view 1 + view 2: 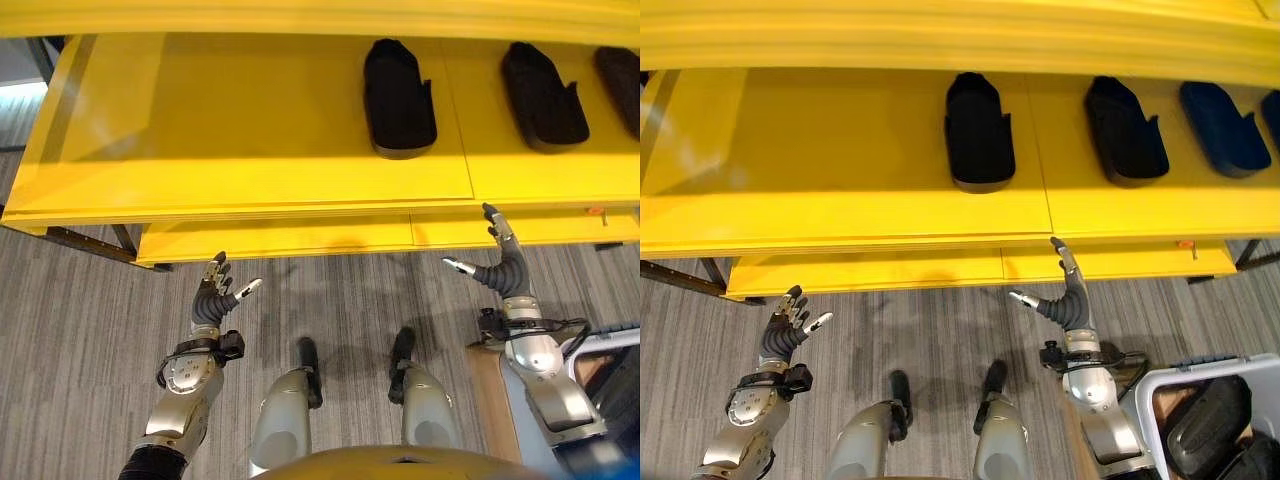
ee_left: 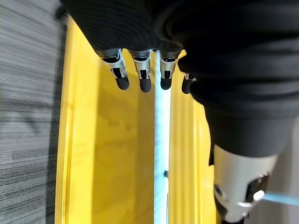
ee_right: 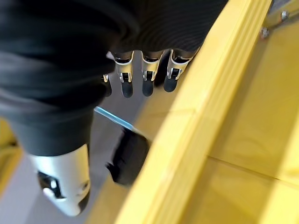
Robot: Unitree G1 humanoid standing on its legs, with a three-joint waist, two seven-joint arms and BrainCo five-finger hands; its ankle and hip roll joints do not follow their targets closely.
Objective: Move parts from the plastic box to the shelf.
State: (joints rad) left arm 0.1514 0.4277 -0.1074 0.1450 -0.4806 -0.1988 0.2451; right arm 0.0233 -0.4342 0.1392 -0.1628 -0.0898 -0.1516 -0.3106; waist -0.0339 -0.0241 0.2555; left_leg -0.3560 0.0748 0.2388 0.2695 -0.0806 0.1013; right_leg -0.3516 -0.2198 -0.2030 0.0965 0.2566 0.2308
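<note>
We see grey striped carpet floor (image 1: 90,320) nearest us. At 5 o'clock in the right eye view sits the plastic box (image 1: 1160,385), white-walled, with dark parts in the box (image 1: 1208,418) piled inside.

Our left hand (image 1: 212,296) hangs over the carpet at 8 o'clock, fingers straight and loosely spread, thumb out, nothing in it. Our right hand (image 1: 1065,296) is at 4 o'clock, just in front of the shelf's lower edge, fingers extended, thumb splayed wide, also empty. Both wrist views show straight fingers and yellow shelf boards past them.

Farther out, the yellow shelf (image 1: 200,150) spans the whole width, with a lower board (image 1: 280,240) beneath its front edge. On the upper board, from 12 to 2 o'clock, lie four dark shoe-shaped parts side by side, well apart: first part (image 1: 978,130), second part (image 1: 1126,130), third part (image 1: 1225,115), which looks bluish, and fourth part.

No readable writing or labels that we can make out.
</note>
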